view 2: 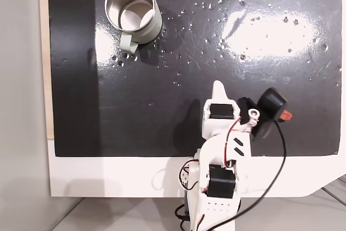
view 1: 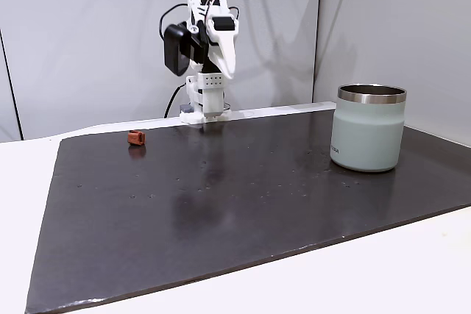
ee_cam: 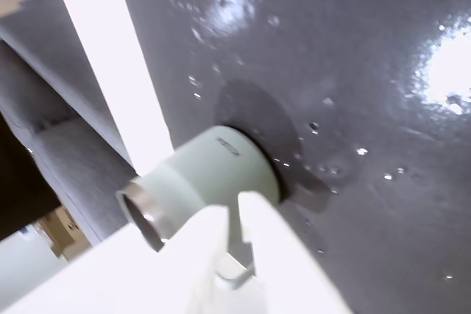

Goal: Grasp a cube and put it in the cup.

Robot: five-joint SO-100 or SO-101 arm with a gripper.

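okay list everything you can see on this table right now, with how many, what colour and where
cube: one, reddish-brown, on the dark mat near its back left in a fixed view, apart from the cup.
cup: one, pale grey-green with a steel rim, upright on the mat's right side in that view.
mat: one, dark grey, covering most of the white table.
arm: one, white, folded up at the mat's far edge.
pincer: one, white, its tips nearly together in the wrist view, pointing at the cup.

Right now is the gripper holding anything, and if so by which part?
Nothing is held. The tiny reddish-brown cube lies alone on the dark mat, and the gripper has nothing between its white fingers, which sit close together.
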